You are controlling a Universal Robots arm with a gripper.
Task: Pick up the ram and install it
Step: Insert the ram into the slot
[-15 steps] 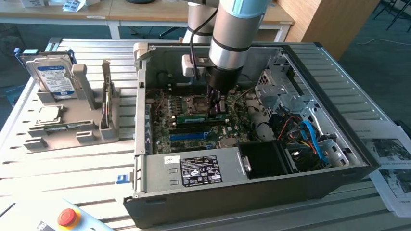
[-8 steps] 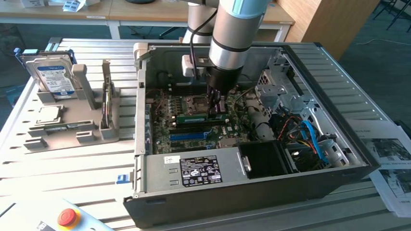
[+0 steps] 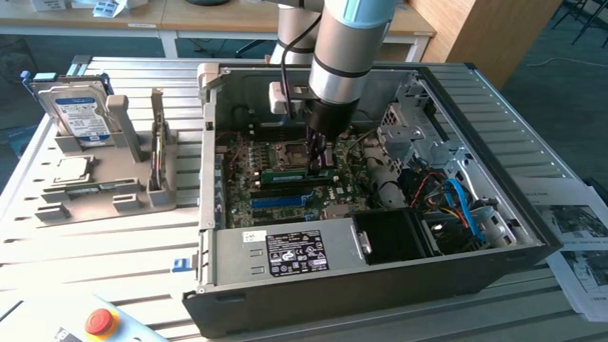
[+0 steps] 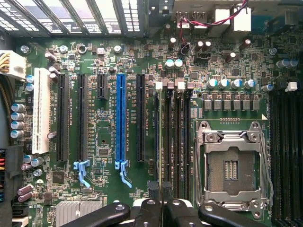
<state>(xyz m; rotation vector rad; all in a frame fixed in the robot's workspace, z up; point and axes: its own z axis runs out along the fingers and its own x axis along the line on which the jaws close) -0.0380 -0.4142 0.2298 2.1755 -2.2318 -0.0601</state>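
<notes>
Right next to the CPU socket was where we found the ram. It was a green stick standing on edge over the memory slots, running alongside the socket on the motherboard inside the open computer case. The gripper hung straight down from the arm onto the stick, toward one end of it, just beside the socket.

From the wrist view, its two black fingers were pulled in tight together. Only a sliver showed between them, lined up over one of the dark slots beside the socket, so we read it as clamped on the ram's top edge. We honestly couldn't tell whether the stick was fully seated or just resting in the slot.

Past the memory slots from the socket, the long blue slot strip sat between black slots, with a white slot farther out again. Well away from the socket, outside the case, the silver hard drive stood upright in a grey fixture. The power supply with its black label lay past the slots from the socket, along the case's wall.
</notes>
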